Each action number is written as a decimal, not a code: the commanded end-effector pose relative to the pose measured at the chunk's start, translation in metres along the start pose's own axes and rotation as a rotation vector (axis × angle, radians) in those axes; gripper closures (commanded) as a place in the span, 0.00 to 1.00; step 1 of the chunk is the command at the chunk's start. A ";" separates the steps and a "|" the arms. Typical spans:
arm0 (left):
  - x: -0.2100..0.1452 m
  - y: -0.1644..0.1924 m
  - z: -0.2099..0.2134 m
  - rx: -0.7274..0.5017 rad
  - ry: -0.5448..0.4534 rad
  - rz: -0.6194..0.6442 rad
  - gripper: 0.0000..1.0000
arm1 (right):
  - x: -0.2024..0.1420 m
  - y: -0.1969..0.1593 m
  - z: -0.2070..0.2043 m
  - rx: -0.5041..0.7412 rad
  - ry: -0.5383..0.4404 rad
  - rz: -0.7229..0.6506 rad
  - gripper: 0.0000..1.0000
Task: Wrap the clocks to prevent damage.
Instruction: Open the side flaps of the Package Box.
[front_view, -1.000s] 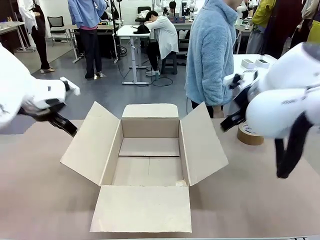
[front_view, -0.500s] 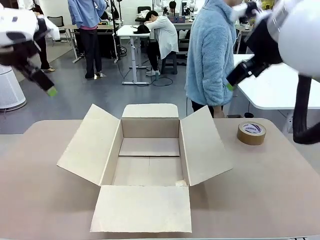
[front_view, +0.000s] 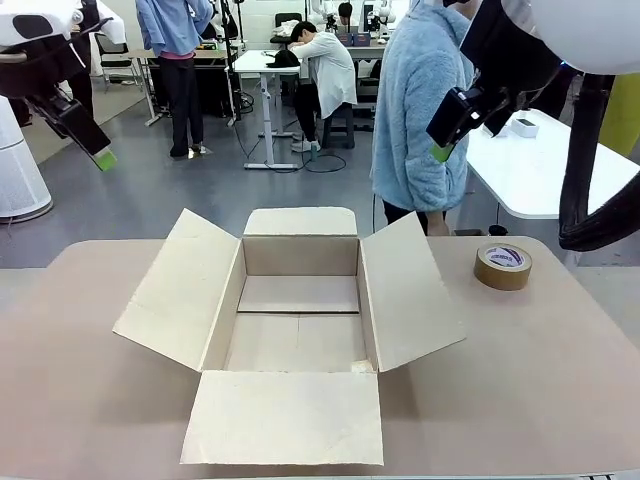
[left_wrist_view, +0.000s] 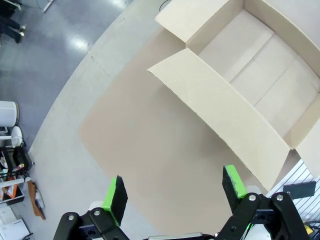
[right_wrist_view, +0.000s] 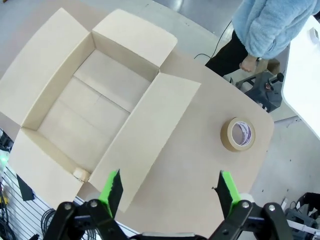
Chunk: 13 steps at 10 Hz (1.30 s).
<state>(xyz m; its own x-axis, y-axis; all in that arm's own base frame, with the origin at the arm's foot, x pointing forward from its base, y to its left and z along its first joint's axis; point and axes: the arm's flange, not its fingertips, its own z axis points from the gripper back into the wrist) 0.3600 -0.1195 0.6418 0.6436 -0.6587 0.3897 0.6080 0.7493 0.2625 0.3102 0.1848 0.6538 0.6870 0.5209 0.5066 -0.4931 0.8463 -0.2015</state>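
Open brown carton (front_view: 405, 295) at the centre of the table (front_view: 520, 380), four flaps folded out to 12, 3, 6 and 9 o'clock. Plain cardboard floor inside, crossed by one seam, with a small pale scrap (front_view: 360, 366) in the corner at 5 o'clock. Tape roll (front_view: 503, 266) lying flat at the carton's 2 o'clock, well apart from the 3 o'clock flap. Person (front_view: 420, 110) in a pale blue fleece standing at the far edge, at the carton's 1 o'clock, turned side-on.

Left gripper (front_view: 100, 155) raised high off the table at 10 o'clock of the front view, green-tipped finger slanting down toward 4 o'clock. Seen from its own wrist: left gripper (left_wrist_view: 175, 187) with jaws spread as wide as they go, gripping nothing, touching nothing. Far below it, bare tabletop (left_wrist_view: 150, 150), with the carton (left_wrist_view: 225, 105) at 1 o'clock of that view.

Right gripper (front_view: 445, 142) likewise high, at 1 o'clock of the front view, in front of the person's sleeve, finger pointing down toward 7 o'clock. Seen from its own wrist: right gripper (right_wrist_view: 169, 186) also fully parted, with nothing held. Beneath it, the table (right_wrist_view: 200, 170), the carton (right_wrist_view: 150, 125) at 10 o'clock and the tape roll (right_wrist_view: 238, 134) at 3 o'clock. Person (right_wrist_view: 270, 25) at 1 o'clock of that view, one hand (right_wrist_view: 247, 64) hanging just past the table edge.
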 end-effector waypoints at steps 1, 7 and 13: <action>-0.006 0.000 -0.004 0.014 -0.018 0.003 0.00 | -0.011 -0.003 -0.005 -0.010 -0.031 0.009 0.00; -0.004 0.045 0.013 -0.199 -0.130 -0.094 0.00 | -0.022 -0.074 0.002 0.548 -0.258 0.276 0.00; -0.088 0.123 -0.003 -0.498 -0.480 -0.158 0.00 | -0.113 -0.166 -0.011 0.725 -0.657 0.226 0.00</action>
<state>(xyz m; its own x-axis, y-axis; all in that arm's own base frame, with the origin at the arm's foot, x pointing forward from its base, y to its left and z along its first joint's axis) 0.3835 0.0242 0.6464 0.3195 -0.5851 0.7454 0.8862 0.4631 -0.0164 0.3268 -0.0036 0.6327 0.1916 0.3371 0.9218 -0.9355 0.3469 0.0675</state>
